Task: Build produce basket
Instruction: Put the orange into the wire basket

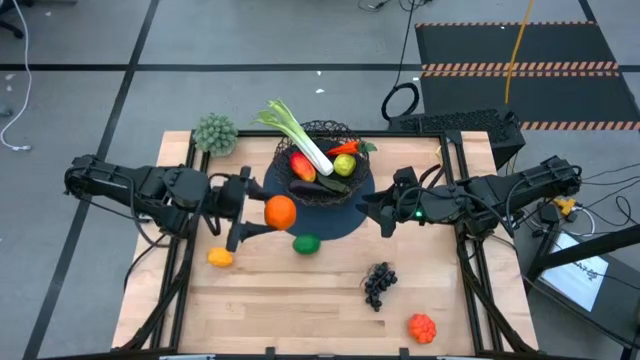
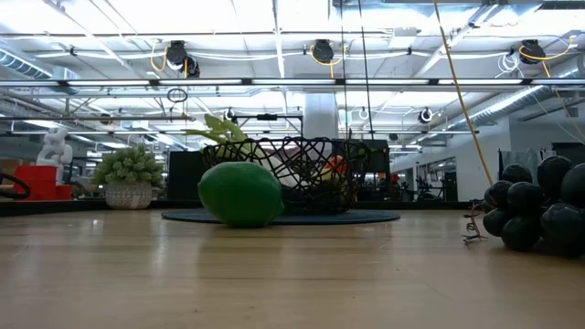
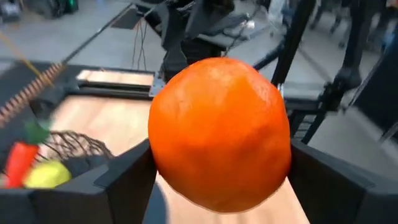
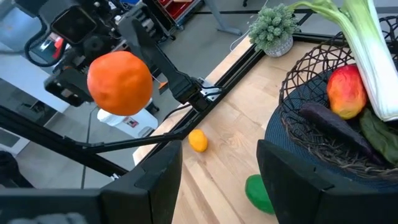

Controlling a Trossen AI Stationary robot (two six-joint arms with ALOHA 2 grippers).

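The black wire basket (image 1: 322, 160) stands on a flat dark round mat (image 1: 330, 215) at the table's far middle. It holds a leek (image 1: 300, 135), a mango (image 4: 346, 90), a carrot (image 1: 343, 148), a lemon-coloured fruit (image 1: 344, 165) and dark produce. My left gripper (image 1: 262, 213) is shut on an orange (image 1: 280, 212) at the mat's left rim. My right gripper (image 1: 375, 212) is open and empty at the mat's right side. A lime (image 1: 307, 243), a lemon (image 1: 220, 257), dark grapes (image 1: 378, 285) and an orange-red fruit (image 1: 422, 327) lie on the table. My left gripper pinches the orange by its two opposite sides (image 3: 158, 155) between its two fingers (image 3: 118, 180). The fingers come level from the table's left. The orange (image 4: 119, 83) is lifted clear of the table, beside the basket.
A fuzzy grey-green clump in a pot (image 1: 215, 132) stands at the table's far left corner. The lime (image 2: 240, 194) lies just in front of the mat; the grapes (image 2: 539, 206) lie toward the near right. Bare wood shows at the near left.
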